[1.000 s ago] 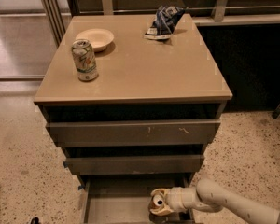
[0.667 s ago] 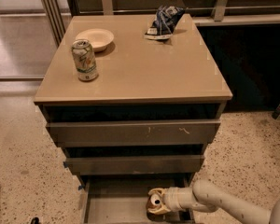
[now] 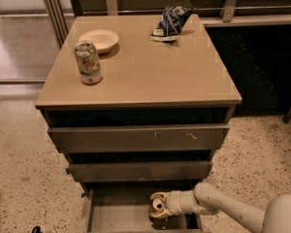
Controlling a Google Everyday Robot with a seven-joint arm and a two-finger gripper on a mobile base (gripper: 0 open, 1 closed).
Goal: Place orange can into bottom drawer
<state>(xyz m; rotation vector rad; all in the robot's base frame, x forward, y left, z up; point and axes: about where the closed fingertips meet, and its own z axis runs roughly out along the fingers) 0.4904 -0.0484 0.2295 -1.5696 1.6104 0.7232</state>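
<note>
The orange can (image 3: pixel 158 206) shows at the bottom of the camera view, lying tilted with its silver top facing the camera, inside the pulled-out bottom drawer (image 3: pixel 117 212). My gripper (image 3: pixel 160 208) reaches in from the lower right on a white arm and is shut on the can, holding it just over the drawer's grey floor near its right side. The two upper drawers (image 3: pixel 139 138) stand slightly pulled out above it.
On the cabinet top (image 3: pixel 150 67) stand a pale green-and-white can (image 3: pixel 88 62), a cream bowl (image 3: pixel 99 39) and a dark blue chip bag (image 3: pixel 170 22). Speckled floor lies on both sides of the cabinet. A dark wall panel is at the right.
My gripper and the orange can have shifted slightly left and a little down inside the bottom drawer. Everything on the cabinet top has stayed put.
</note>
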